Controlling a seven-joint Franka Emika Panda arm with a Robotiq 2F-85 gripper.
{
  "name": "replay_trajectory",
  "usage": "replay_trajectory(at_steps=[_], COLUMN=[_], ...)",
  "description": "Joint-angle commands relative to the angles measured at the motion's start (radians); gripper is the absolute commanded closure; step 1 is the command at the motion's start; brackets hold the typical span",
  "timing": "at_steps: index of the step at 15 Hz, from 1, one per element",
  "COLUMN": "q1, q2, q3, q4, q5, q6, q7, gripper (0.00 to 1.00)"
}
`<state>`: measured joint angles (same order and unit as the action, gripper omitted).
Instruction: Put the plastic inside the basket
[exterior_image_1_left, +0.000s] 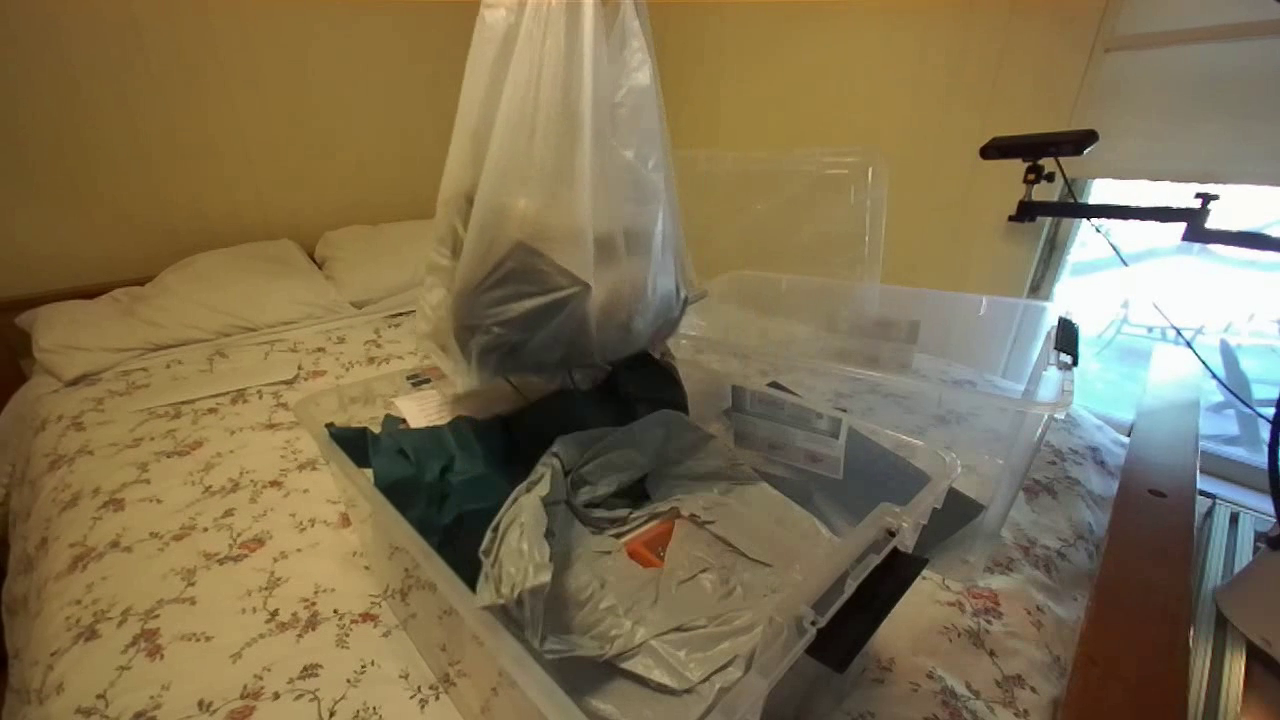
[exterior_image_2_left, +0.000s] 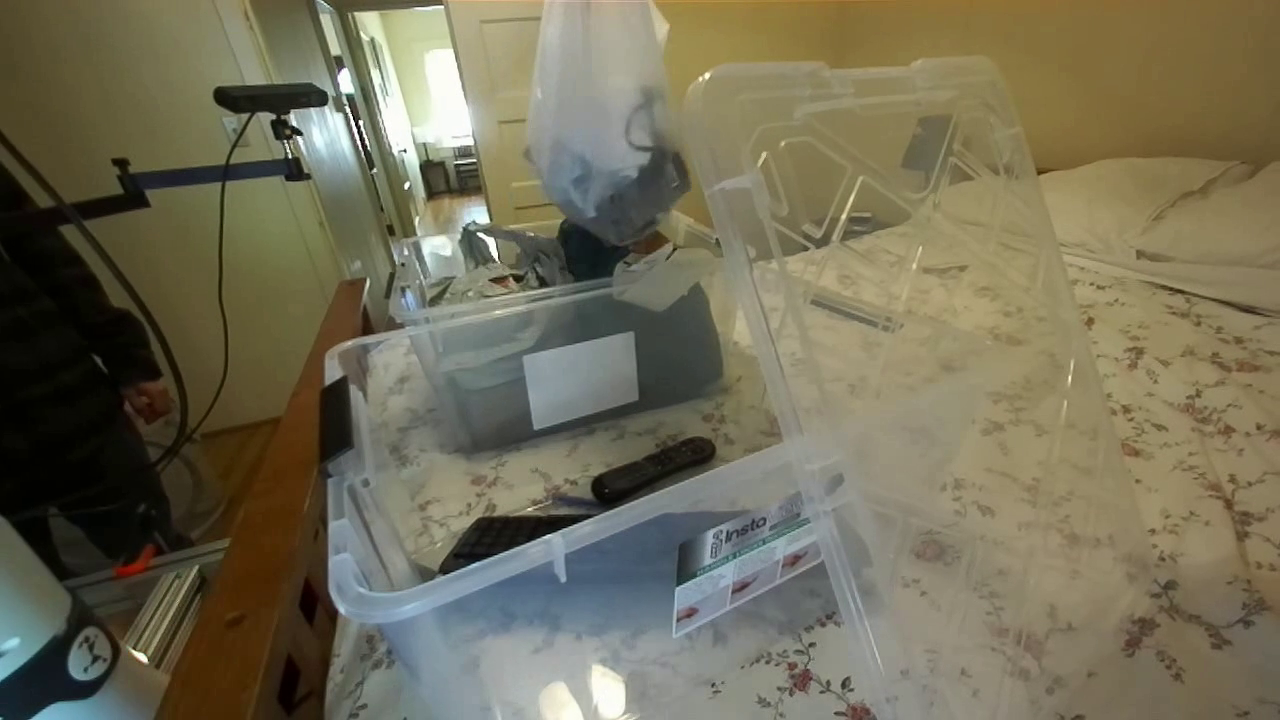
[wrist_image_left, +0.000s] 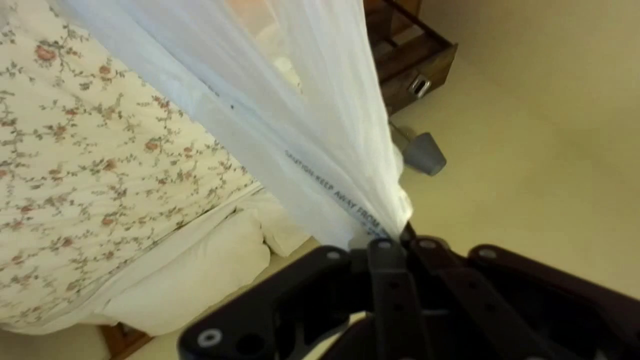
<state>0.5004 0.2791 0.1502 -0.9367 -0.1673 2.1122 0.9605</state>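
My gripper (wrist_image_left: 402, 240) shows only in the wrist view. It is shut on the top of a translucent white plastic bag (wrist_image_left: 320, 130), gathered between the fingertips. In both exterior views the bag (exterior_image_1_left: 560, 200) (exterior_image_2_left: 600, 110) hangs down from above the frame with dark items inside it. Its bottom is over the far end of a clear plastic bin (exterior_image_1_left: 390, 560), which also shows in an exterior view (exterior_image_2_left: 470, 400). Whether the bag touches the contents is unclear. That bin holds grey plastic (exterior_image_1_left: 690, 600) and dark green cloth (exterior_image_1_left: 440, 470). No woven basket shows.
A second clear bin (exterior_image_2_left: 450, 600) stands beside the filled one, with its lid (exterior_image_2_left: 740, 260) raised. A black remote (exterior_image_2_left: 655, 468) and a black keypad-like item (exterior_image_2_left: 510, 535) lie in it. A wooden bed rail (exterior_image_2_left: 270, 500) and a camera on an arm (exterior_image_1_left: 1040, 145) flank the bed.
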Motion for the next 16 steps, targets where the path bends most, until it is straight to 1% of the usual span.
replay_trajectory(at_steps=[1, 2, 3, 6, 9, 13, 16], q1=[0.013, 0.022, 0.001, -0.001, -0.013, -0.035, -0.040], q2=[-0.040, -0.041, -0.032, -0.028, 0.001, 0.016, -0.018], q3=[-0.056, -0.070, -0.046, -0.070, -0.146, -0.236, -0.280], q4=[0.078, 0.090, 0.035, 0.062, 0.056, 0.029, 0.000], q5=[-0.107, -0.147, -0.079, -0.122, -0.238, -0.308, -0.352], q6=[-0.026, -0.018, -0.014, -0.018, -0.036, -0.080, -0.092], q7=[0.118, 0.146, 0.074, 0.130, 0.202, 0.317, 0.329], gripper=[1.00, 1.00, 0.99, 1.00, 1.00, 1.00, 1.00])
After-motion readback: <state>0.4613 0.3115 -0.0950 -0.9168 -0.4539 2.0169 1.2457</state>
